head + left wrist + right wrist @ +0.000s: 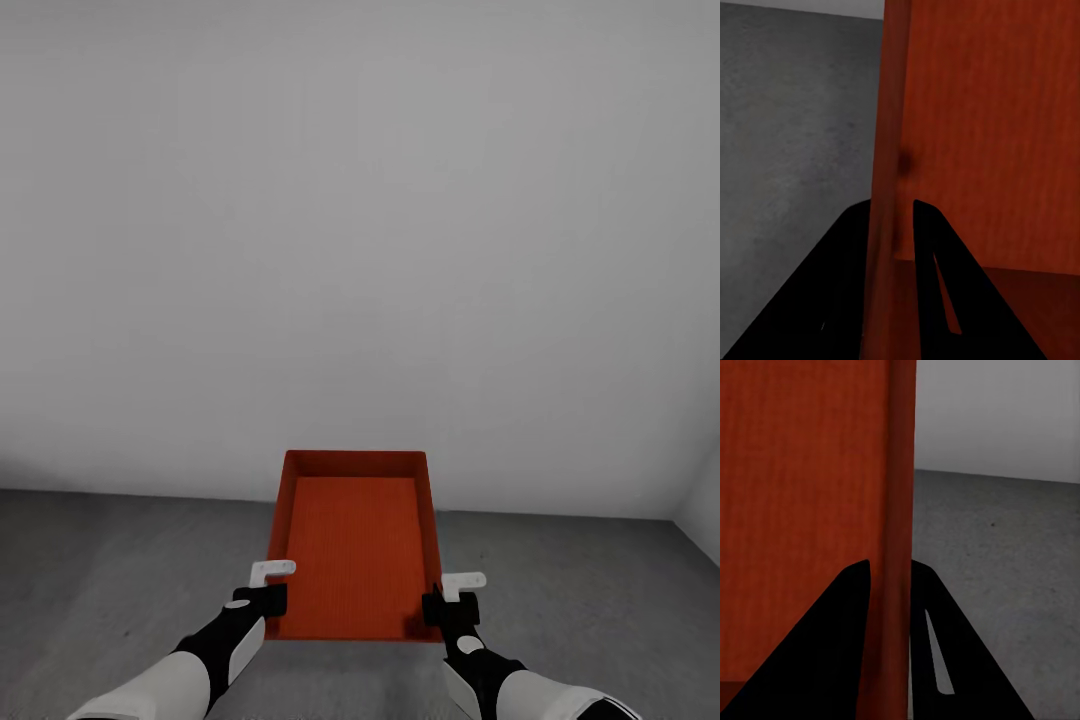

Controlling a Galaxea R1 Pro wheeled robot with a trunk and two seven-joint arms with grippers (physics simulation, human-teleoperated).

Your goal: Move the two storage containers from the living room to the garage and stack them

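1. Light was even and diffuse across the white wall [360, 200], with no visible source, no glare and no hot spots.
2. The wall shaded gently darker toward its base, just above the grey floor [120, 560].
3. The red-orange container [355, 540] cast no distinct shadow on the floor; its inner walls read slightly darker than its base.
4. The head view was sharp, with no obvious edge distortion.
5. In both wrist views the container wall [889, 150] [896, 510] nearest the camera looked soft and smeared, and the fingers [832, 300] [817, 660] showed as flat black silhouettes without detail.
6. The floor's mottling [997, 547] appeared mildly blurred.
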